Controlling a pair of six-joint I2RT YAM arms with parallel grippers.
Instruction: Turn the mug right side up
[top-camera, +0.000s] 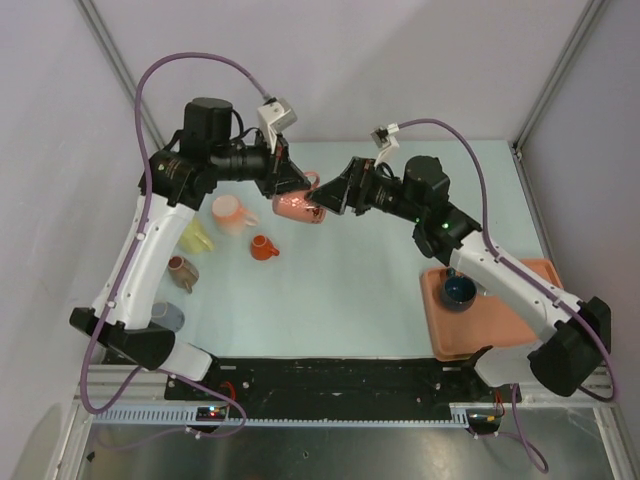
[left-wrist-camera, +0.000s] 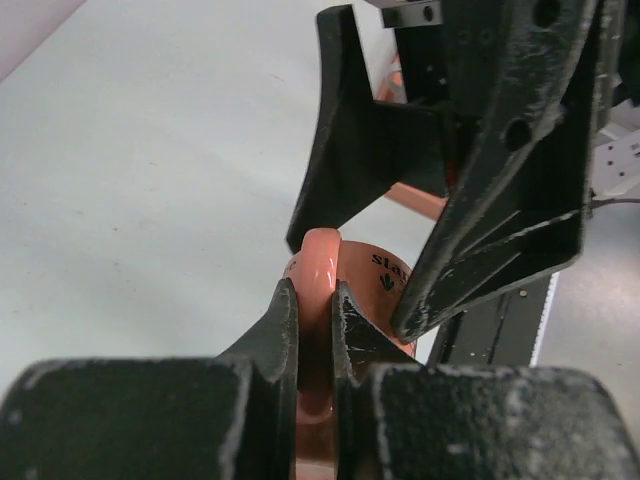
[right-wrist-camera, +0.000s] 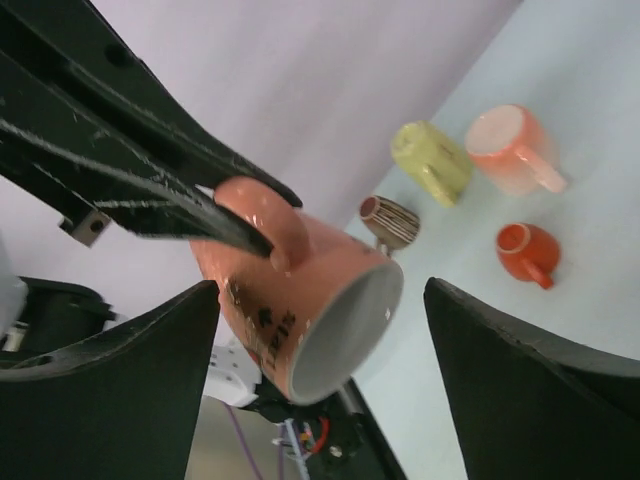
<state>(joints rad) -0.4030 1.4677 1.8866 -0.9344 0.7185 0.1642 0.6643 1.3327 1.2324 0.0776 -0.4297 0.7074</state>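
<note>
Mug (right-wrist-camera: 300, 280) up off the table (top-camera: 350, 300) at centre-back, and both of your arms are on the scene. Start with your left gripper (left-wrist-camera: 312, 300): its fingers are clamped tight on the handle (left-wrist-camera: 318, 262), and the salmon loop fills the narrow slot between the pads. That arm alone carries the weight.

Move outward to the body. The mug hangs on its side, its long axis close to level, and the open mouth points away from the left wrist, tipped a little downward. It aims straight at your right gripper (top-camera: 328, 204).

That right gripper is spread wide and grips nothing. In its wrist view one finger stands either side of the rim, apart from the ceramic on both sides. This is the relation to watch: the mouth faces the right arm and the base faces the left.

My read is that the mug is about halfway round. A roll of the left wrist could bring the mouth up, or the right jaws could close across the body for a handover.

Below, the spare cups sit well clear to the left, and the tray (top-camera: 520, 330) lies to the right.
</note>
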